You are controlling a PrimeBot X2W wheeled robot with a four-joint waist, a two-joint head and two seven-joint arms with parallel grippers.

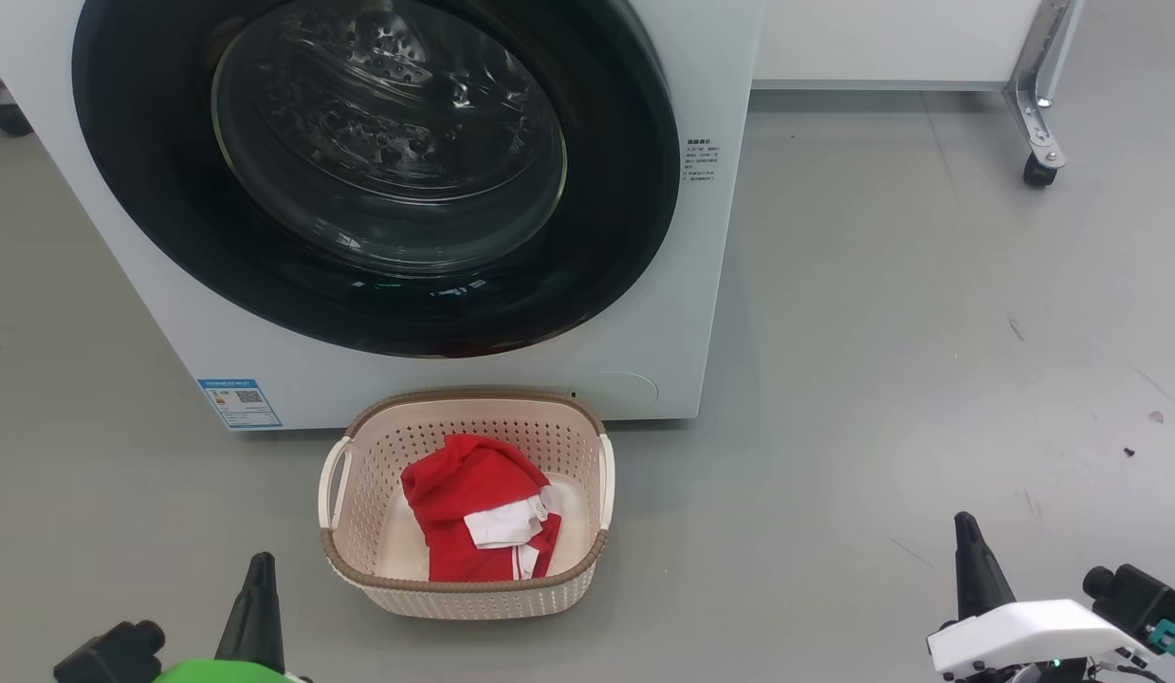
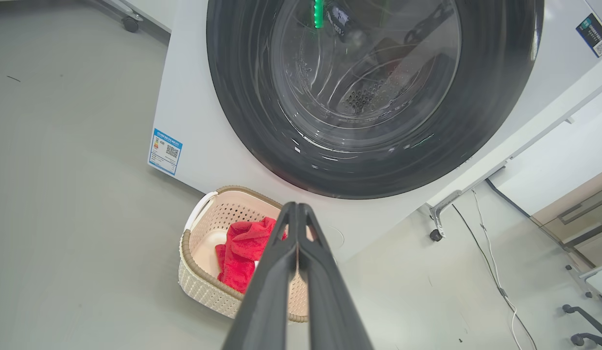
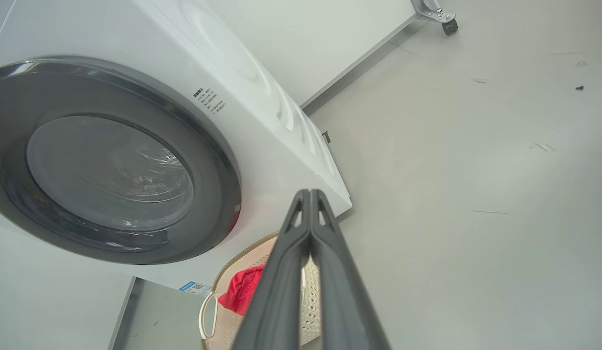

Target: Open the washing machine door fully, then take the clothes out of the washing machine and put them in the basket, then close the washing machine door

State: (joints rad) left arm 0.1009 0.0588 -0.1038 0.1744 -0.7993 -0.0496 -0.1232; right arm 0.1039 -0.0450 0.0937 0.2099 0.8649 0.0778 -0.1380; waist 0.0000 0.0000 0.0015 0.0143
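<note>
The white washing machine (image 1: 682, 285) stands ahead with its round black-rimmed door (image 1: 378, 171) lying flat against its front, shut. On the floor just before it sits the cream basket (image 1: 473, 593), and the red clothes (image 1: 473, 512) with a white label lie inside. My left gripper (image 1: 261, 562) is low at the left of the basket, fingers pressed together, shut and empty. My right gripper (image 1: 964, 524) is far off to the basket's right, also shut and empty. The left wrist view has the door (image 2: 373, 160), the basket (image 2: 203, 287), the clothes (image 2: 242, 253) and my left gripper (image 2: 297, 206).
A blue sticker (image 1: 239, 402) marks the machine's lower left corner. A white frame on castors (image 1: 1040, 169) stands at the back right. Grey floor (image 1: 909, 379) spreads open to the right. Cables (image 2: 495, 272) run over the floor beside the machine.
</note>
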